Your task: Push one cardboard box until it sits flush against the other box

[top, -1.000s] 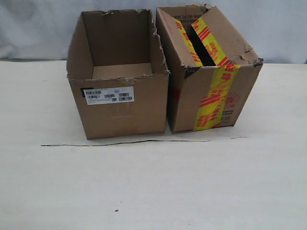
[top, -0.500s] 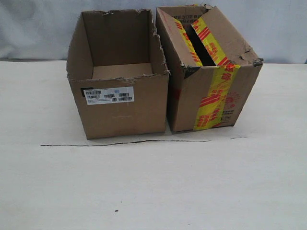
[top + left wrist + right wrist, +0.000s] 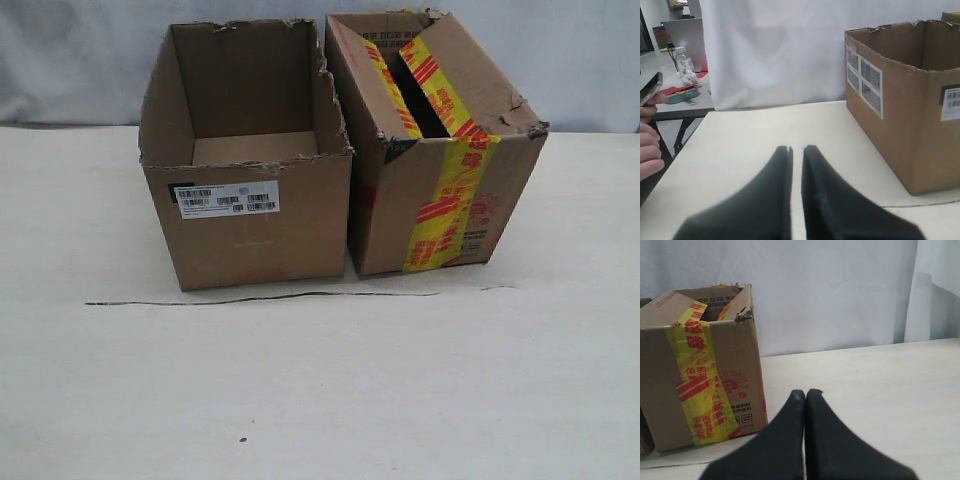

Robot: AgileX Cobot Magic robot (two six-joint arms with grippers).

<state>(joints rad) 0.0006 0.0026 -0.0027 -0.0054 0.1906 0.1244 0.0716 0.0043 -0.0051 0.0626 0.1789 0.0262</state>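
In the exterior view the plain cardboard box, open-topped with ragged edges and a white barcode label, stands on the left. The other box, with its yellow-and-red tape, stands right beside it; no gap shows between their front corners. Neither gripper appears in that view. My left gripper hovers high over the table, off the plain box's labelled side and apart from it, its black fingers nearly together with only a thin slit and nothing between. My right gripper is shut and empty, off the taped box's outer side without touching.
A thin dark line runs across the pale table in front of the boxes. A white curtain hangs behind. Past the table's edge in the left wrist view are a person's hand and a side table with a bottle.
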